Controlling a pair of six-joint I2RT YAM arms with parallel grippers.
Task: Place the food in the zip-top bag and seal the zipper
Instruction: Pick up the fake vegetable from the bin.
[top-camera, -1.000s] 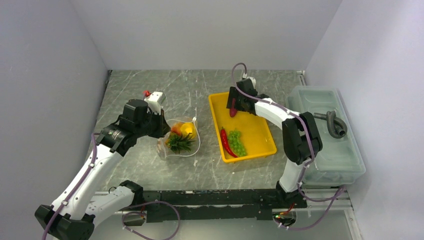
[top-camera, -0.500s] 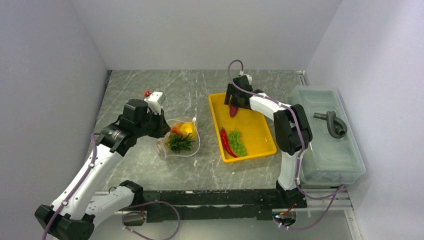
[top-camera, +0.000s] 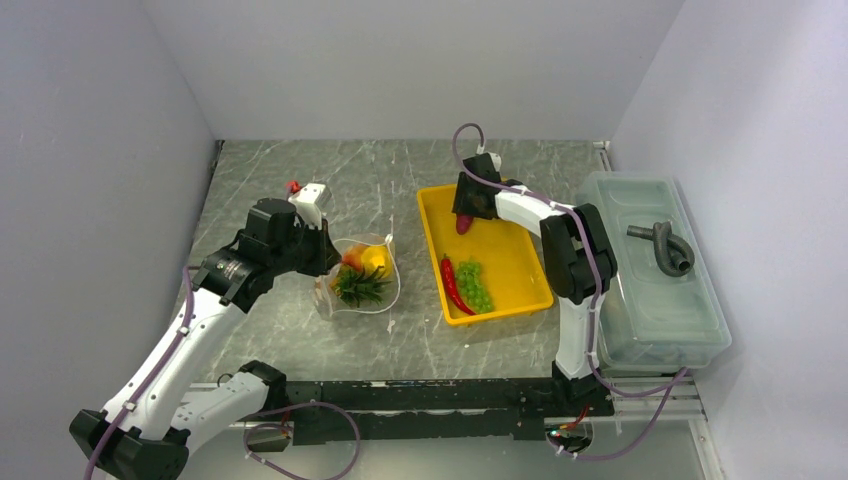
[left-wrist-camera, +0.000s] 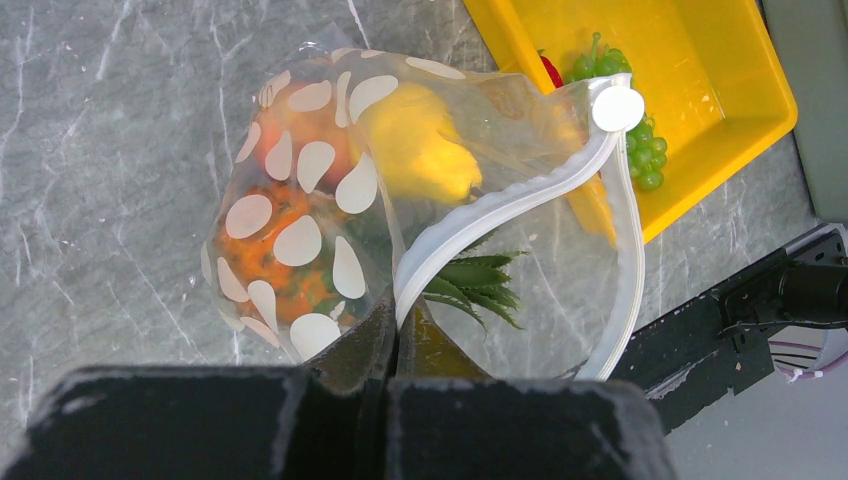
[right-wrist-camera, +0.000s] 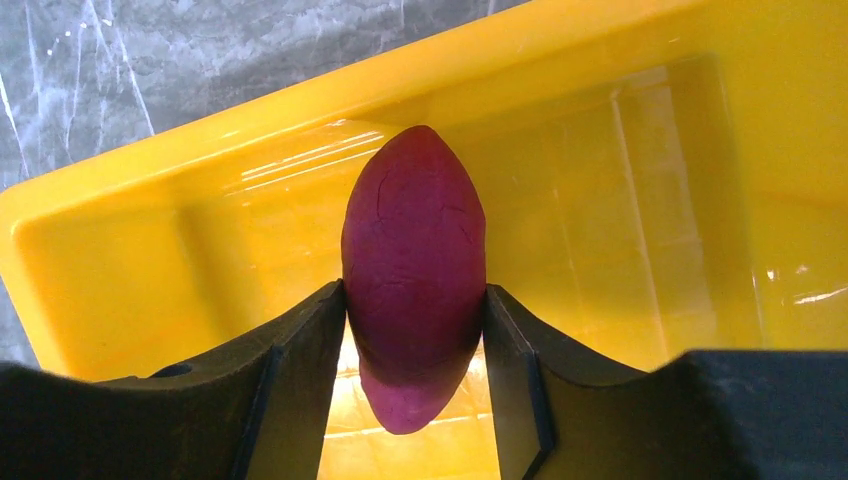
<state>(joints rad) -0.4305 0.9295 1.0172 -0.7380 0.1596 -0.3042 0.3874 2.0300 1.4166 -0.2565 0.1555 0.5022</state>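
Right gripper (right-wrist-camera: 415, 300): closed partway on the sweet potato, one finger on each flank.
Sweet potato: purple, long axis in line with the fingers, at the far end of the tray (right-wrist-camera: 150, 170); cannot tell if it touches the floor.
Right wrist only: fine cracks on the sweet potato skin, glare on the tray wall.
Top only: right gripper (top-camera: 466, 212) sits at the tray's far end and the sweet potato is only a small dark-red sliver under it.
Left gripper (left-wrist-camera: 392, 330): pinched shut on the bag (left-wrist-camera: 560, 290) at its mouth rim.
Zipper (left-wrist-camera: 500, 205): unsealed; the pale strip curves from the fingers up to a round white slider (left-wrist-camera: 617, 108).
Bag contents: pear (left-wrist-camera: 420, 150), peach (left-wrist-camera: 300, 130), pineapple (left-wrist-camera: 270, 250) with its green leaves at the mouth.
Left wrist only: the white dots.
Top and left wrist: the bag (top-camera: 385, 290) lies on the table (top-camera: 300, 180), just left of the tray (top-camera: 520, 300), mouth open.
Still in tray: chilli (top-camera: 452, 285) and grapes (top-camera: 473, 285), side by side at the near end.
Bin (top-camera: 660, 310): right of the tray, lid on.
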